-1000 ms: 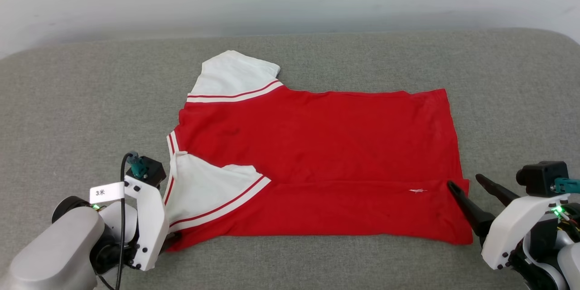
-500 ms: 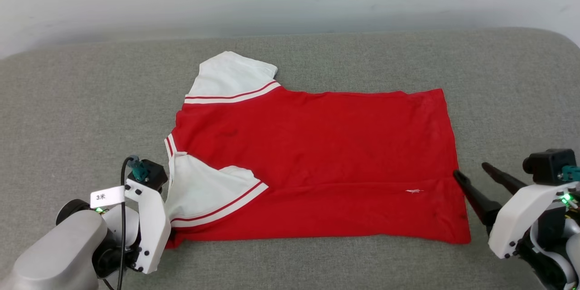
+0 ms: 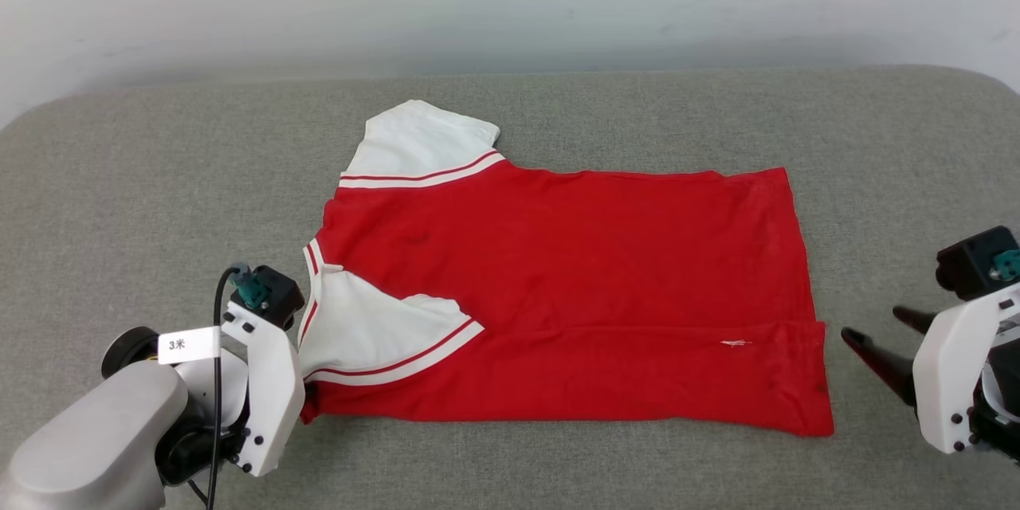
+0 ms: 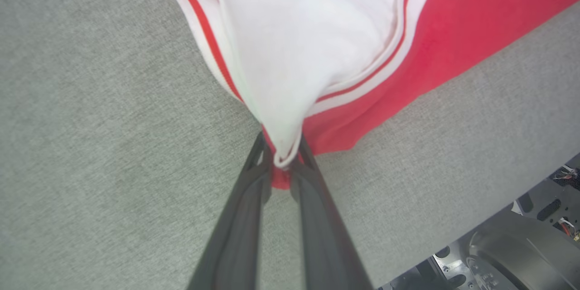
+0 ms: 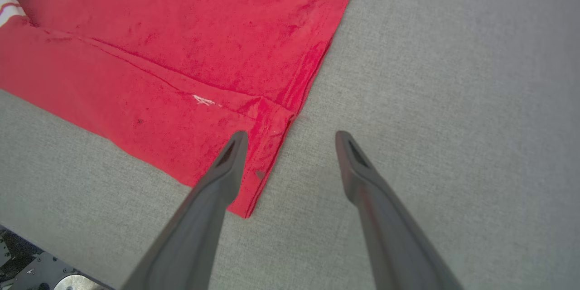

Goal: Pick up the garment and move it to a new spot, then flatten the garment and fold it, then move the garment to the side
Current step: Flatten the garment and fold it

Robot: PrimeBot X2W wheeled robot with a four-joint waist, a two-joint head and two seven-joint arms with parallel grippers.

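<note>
The red jersey shirt point(image 3: 574, 287) lies flat mid-way across the grey surface point(image 3: 119, 175), the left tool point(image 4: 283, 163) pinched shut on its near corner under the white sleeve point(image 3: 374, 331), probably to fold it over, while the right tool point(image 5: 291, 136) hangs spread just beside the hem corner.
</note>
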